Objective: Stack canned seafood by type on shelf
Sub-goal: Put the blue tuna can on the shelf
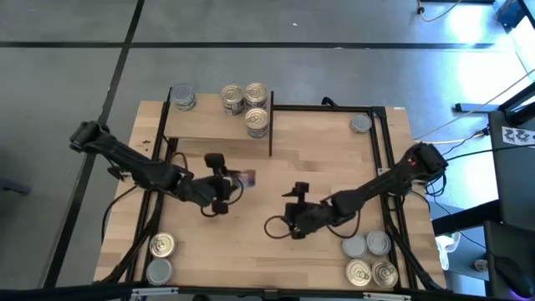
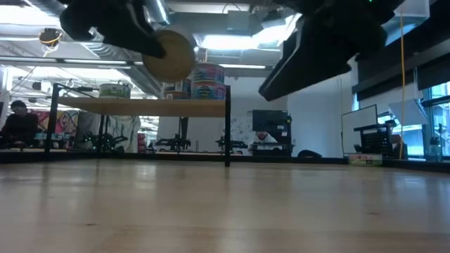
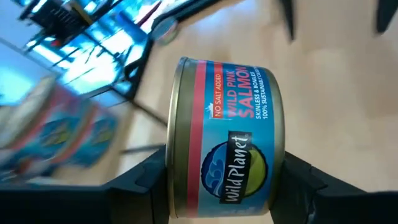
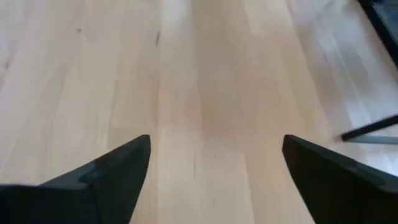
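Seen from above, the wooden desk [image 1: 276, 180] carries the shelf [image 1: 217, 125] with several tins; the left claw [image 1: 230, 186] hovers mid-desk. Low view: stacked tins [image 2: 207, 81] on the shelf. Left wrist: claw clenched on a can [image 3: 227, 140] reading "Wild Planet", "Wild Pink Salmon". Right wrist: the right claw [image 4: 214, 171] is spread, empty.

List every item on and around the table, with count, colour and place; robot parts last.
Round metal tins on shelf: at least five, gold and silver tops; one at the left end, the rest clustered right.
Tin on table's far right corner: one, silver-grey.
Tins at near left corner: two.
Tins at near right corner: four, gold and silver.
Blue-labelled salmon tin: one, held on its side, in the air.
Light wood shelf, black frame: one, far left.
Wooden table: one.
Left gripper: shut on salmon tin.
Right gripper: open, empty, above bare table.
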{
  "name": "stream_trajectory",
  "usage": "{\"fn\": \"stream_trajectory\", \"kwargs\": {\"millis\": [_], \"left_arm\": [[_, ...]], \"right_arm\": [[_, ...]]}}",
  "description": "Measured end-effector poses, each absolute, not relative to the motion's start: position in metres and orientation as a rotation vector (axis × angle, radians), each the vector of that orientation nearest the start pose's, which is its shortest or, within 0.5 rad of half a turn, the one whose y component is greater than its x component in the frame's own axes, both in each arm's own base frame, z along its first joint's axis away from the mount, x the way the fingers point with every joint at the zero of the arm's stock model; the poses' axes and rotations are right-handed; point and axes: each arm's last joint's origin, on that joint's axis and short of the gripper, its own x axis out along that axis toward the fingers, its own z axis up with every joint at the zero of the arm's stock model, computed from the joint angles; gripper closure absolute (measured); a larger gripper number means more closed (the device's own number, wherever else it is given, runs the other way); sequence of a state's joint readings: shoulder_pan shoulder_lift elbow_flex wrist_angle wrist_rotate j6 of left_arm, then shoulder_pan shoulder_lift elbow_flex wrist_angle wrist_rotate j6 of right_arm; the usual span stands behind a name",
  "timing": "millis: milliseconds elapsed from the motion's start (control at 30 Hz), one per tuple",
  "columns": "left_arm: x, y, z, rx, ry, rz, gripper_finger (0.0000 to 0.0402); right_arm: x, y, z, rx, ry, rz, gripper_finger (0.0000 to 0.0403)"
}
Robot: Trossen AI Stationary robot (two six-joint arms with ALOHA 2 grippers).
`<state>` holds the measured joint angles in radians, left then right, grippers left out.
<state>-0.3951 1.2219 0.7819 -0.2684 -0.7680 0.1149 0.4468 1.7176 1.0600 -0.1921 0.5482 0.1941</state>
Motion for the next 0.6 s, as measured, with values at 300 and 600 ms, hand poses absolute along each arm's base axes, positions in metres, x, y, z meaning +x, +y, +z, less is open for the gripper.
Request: {"fn": "stream_trajectory", "kwargs": {"millis": [300,600], "left_arm": [[0.232,-0.045,0.273,0.787,0.741,0.627,0.0215],[0.242,0.005,0.263,0.803,0.919,0.767,0.0215]], "right_arm": [[0.326,0.141,0.174,-0.255,0.765,-0.192,0.0072],[0.327,0.141,0.172,-0.262,0.767,-0.201,0.0072]]}}
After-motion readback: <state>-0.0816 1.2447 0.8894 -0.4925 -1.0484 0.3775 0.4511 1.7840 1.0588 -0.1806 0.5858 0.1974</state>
